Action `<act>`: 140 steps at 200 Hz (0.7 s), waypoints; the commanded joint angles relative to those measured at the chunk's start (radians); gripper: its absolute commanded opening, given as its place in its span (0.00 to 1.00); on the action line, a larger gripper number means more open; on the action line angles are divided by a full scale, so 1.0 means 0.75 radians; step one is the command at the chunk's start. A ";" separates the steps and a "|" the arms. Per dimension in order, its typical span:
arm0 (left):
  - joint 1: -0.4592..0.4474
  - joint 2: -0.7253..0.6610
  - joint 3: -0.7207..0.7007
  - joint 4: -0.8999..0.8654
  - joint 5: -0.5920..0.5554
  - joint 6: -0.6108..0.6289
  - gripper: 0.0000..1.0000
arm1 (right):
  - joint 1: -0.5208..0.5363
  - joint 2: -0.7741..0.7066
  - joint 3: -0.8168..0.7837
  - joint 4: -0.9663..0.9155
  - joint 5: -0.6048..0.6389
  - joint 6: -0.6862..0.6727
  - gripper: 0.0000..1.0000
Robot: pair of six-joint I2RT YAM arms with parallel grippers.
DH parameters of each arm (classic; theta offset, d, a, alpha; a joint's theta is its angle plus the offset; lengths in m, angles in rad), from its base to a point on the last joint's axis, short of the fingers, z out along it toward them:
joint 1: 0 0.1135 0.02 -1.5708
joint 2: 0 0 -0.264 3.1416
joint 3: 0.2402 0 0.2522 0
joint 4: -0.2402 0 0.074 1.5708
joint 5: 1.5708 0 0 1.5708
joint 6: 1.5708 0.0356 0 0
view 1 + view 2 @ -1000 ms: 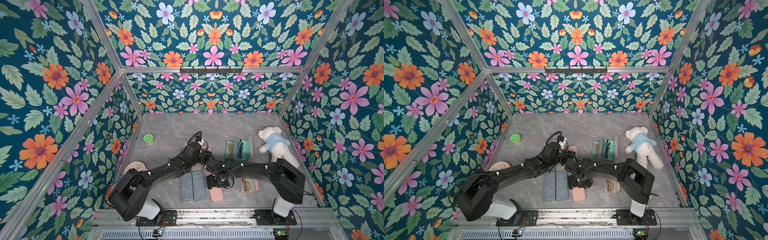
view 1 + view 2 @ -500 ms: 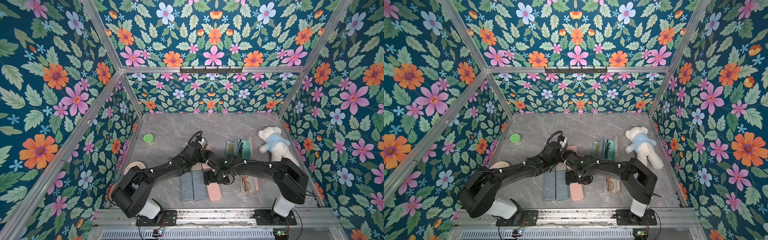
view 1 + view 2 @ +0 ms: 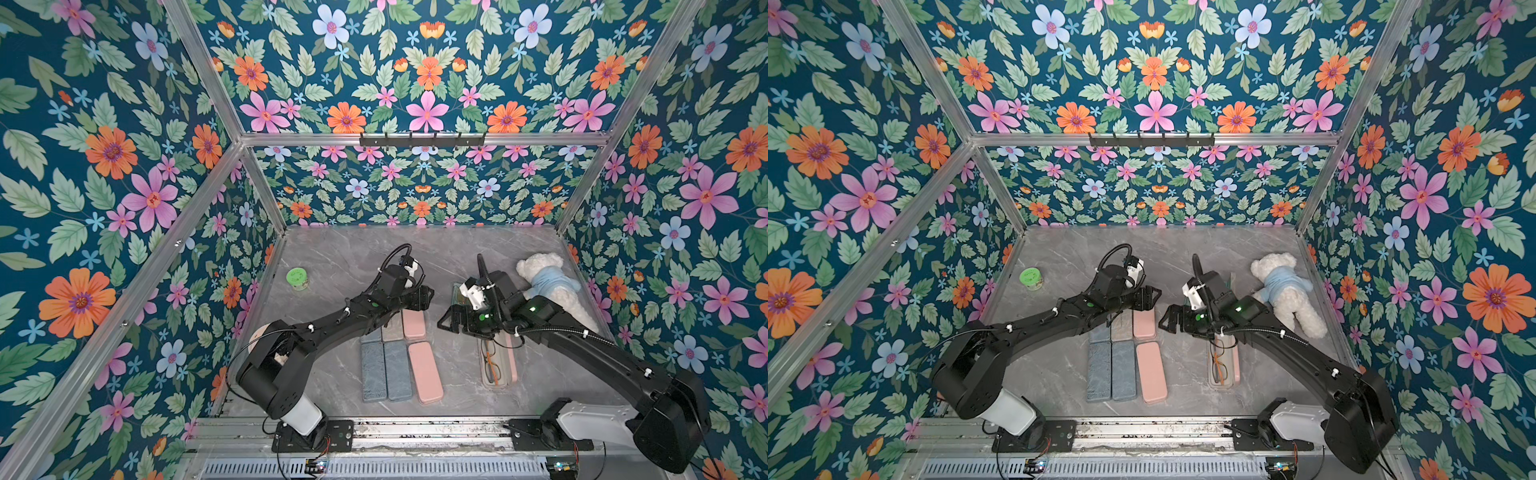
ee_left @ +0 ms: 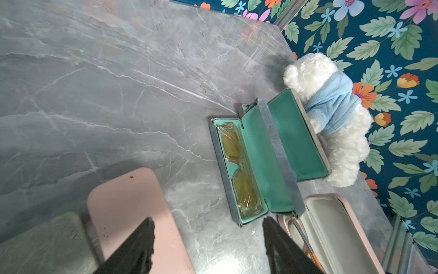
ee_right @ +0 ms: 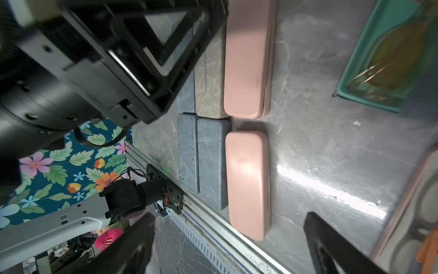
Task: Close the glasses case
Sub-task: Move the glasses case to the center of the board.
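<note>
The right arm point(image 3: 582, 345) hides most of the open green case point(image 3: 457, 293). The left gripper point(image 3: 426, 299) and the right gripper point(image 3: 446, 320) both gape, holding nothing.

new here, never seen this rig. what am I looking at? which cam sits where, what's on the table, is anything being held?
These are two robot arms mounted at the front edge of a grey table. Each arm ends in a two-finger clamp: the left gripper and the right gripper.

Two pictures come from a paired camera overhead, so they look nearly the same. The other two come from a camera on each wrist, looking out past that arm's fingers.

On the table:
- a block of six closed cases
- an open teal-lined case holding yellow glasses
- an open pink case holding thin glasses
- a teddy bear
- a green round tub

Both grippers are open and hold nothing.
</note>
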 commanded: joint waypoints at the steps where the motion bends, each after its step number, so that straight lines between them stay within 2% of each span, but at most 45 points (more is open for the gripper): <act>1: 0.001 0.067 0.045 -0.011 0.039 -0.039 0.72 | -0.124 0.024 -0.003 -0.028 -0.187 -0.113 0.98; 41: 0.001 0.150 0.109 0.011 0.066 -0.054 0.69 | -0.211 0.129 0.047 -0.032 -0.257 -0.182 0.94; 61: 0.001 0.195 0.144 0.013 0.103 -0.067 0.64 | -0.235 0.160 0.056 -0.012 -0.262 -0.187 0.91; 140: 0.003 0.275 0.180 -0.004 0.117 -0.116 0.50 | -0.244 0.282 0.088 0.014 -0.209 -0.205 0.76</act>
